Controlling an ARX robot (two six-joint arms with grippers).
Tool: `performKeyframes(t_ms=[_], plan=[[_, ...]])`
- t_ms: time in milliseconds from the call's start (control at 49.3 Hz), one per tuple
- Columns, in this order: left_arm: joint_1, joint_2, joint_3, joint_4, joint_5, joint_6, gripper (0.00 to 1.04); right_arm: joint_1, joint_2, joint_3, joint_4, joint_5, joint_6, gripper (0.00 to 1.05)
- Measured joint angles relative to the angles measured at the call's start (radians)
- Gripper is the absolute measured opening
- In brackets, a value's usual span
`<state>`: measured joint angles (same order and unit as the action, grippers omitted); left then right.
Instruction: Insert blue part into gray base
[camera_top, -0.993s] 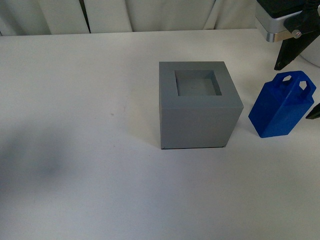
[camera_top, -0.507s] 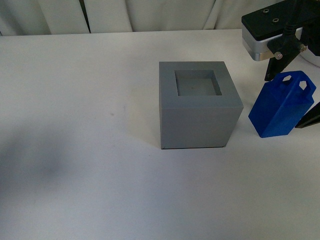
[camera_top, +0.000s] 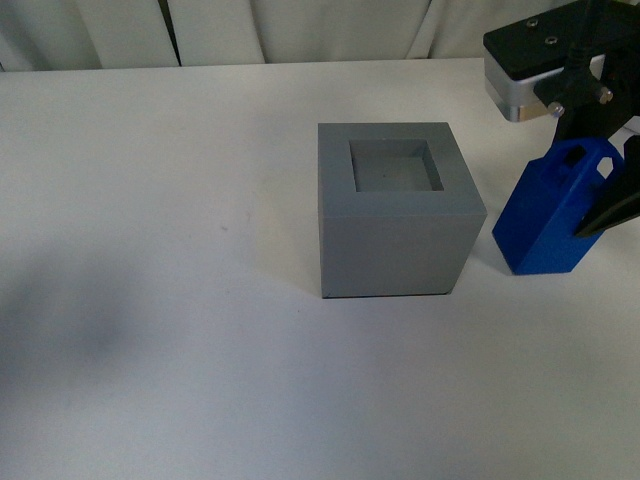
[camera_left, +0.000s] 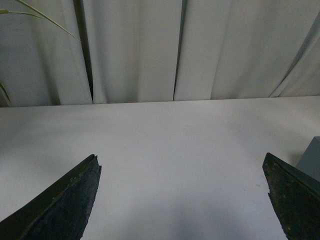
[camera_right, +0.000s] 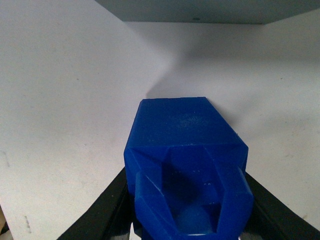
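The gray base (camera_top: 398, 210) stands on the white table, its square recess facing up and empty. The blue part (camera_top: 548, 215) stands upright on the table just right of the base. My right gripper (camera_top: 590, 165) is shut on the blue part's upper end with the loop handles. In the right wrist view the blue part (camera_right: 186, 150) sits between the black fingers (camera_right: 102, 212), and an edge of the base (camera_right: 200, 10) shows beyond it. My left gripper (camera_left: 182, 200) is open and empty over bare table; a corner of the base (camera_left: 312, 160) shows beside it.
White curtains (camera_top: 300, 30) hang behind the table's far edge. The white table (camera_top: 180, 250) stretches left of the base. A plant leaf (camera_left: 30, 12) shows in the left wrist view.
My right gripper has come down over the blue part's top and closed on it. The part's base has shifted slightly left. The gray base has not moved.
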<state>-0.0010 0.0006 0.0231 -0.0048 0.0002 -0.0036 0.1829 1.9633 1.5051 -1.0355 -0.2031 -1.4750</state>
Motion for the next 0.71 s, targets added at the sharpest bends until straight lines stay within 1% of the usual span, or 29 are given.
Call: performKeyframes(t_ms=[284,405,527,709], plan=[[0.0,0.0,0.0,0.0,0.0,0.0,0.99,0.022,-0.069,0.127,-0.115,-0.085,0.021,0.46],[0.0,0.0,0.0,0.0,0.0,0.0,0.99,0.043,-0.09,0.176,-0.154,-0.095,0.023,0.46],[0.0,0.0,0.0,0.0,0.0,0.0,0.99,0.08,-0.097,0.232,-0.186,-0.118,0.033,0.46],[0.0,0.0,0.0,0.0,0.0,0.0,0.99,0.142,-0.08,0.288,-0.195,-0.125,0.057,0.46]])
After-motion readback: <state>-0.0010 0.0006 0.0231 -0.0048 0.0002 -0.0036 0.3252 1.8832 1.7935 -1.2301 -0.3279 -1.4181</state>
